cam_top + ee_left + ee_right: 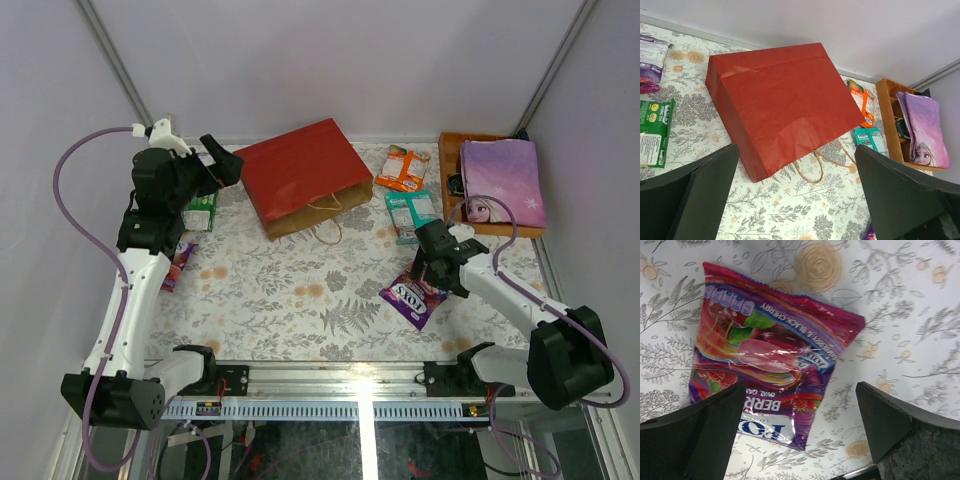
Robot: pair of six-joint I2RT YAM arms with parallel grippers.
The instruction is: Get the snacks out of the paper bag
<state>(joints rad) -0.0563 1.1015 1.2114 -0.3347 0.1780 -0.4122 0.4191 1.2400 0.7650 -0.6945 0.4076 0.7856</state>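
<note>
Both spread wide: my left tool [225,160] and right tool [432,262]. Left should enter the paper bag [300,172] squarely at its near mouth.

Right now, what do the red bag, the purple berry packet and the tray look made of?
Red bag: matte paper, by its sharp creases. Purple berry packet: glossy plastic film, probably, by the glare and crimped edge. Tray: likely wood, orange-brown with plain dividers; grain too small to confirm.

Bare tablecloth [270,300] across the lower centre, red paper bag [300,175] filling upper centre (flat on its side), packets [402,168] and wooden tray [447,170] crowding the right
</note>
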